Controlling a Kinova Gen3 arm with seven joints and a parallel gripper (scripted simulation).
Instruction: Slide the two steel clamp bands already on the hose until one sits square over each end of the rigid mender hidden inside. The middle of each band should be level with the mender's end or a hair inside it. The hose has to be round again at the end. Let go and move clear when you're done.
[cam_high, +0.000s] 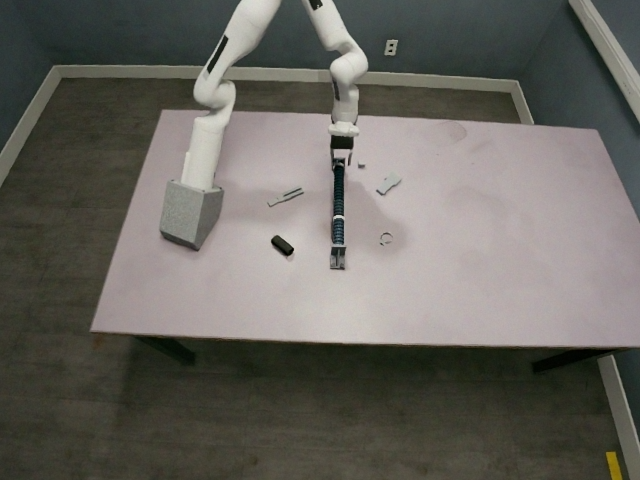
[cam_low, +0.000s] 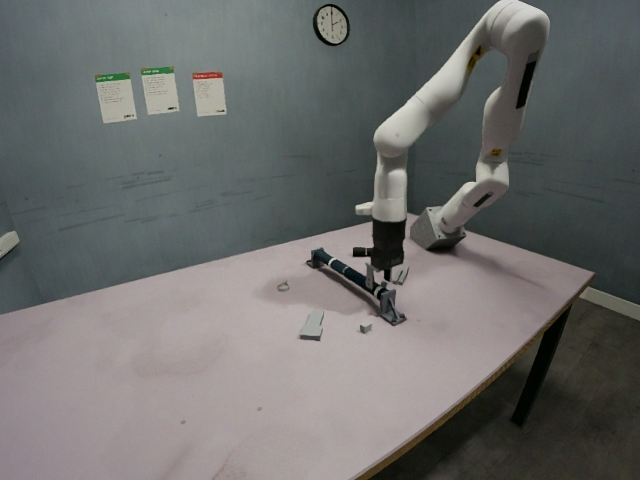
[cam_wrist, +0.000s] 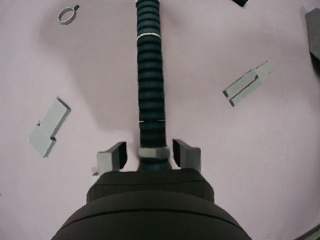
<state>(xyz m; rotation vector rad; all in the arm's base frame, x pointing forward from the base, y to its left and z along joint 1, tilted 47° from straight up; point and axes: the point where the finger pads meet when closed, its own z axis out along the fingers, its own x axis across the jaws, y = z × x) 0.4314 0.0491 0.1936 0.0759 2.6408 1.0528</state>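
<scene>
A dark blue ribbed hose (cam_high: 338, 201) lies straight between two grey stands, one at the table's front (cam_high: 338, 257) and one under my wrist (cam_low: 390, 307). Another pale band (cam_wrist: 154, 152) sits at the hose's back end, close to the stand there. My gripper (cam_wrist: 149, 150) is open and low over that end. Its fingers stand on either side of the hose at this band, with nothing gripped. The mender is hidden inside the hose.
A black cylinder (cam_high: 282, 244) and a flat grey bar (cam_high: 285, 196) lie left of the hose. A grey plate (cam_high: 388, 183), a small cube (cam_high: 361, 164) and a loose ring (cam_high: 383, 242) lie right of it. The robot base (cam_high: 191, 211) stands at the left.
</scene>
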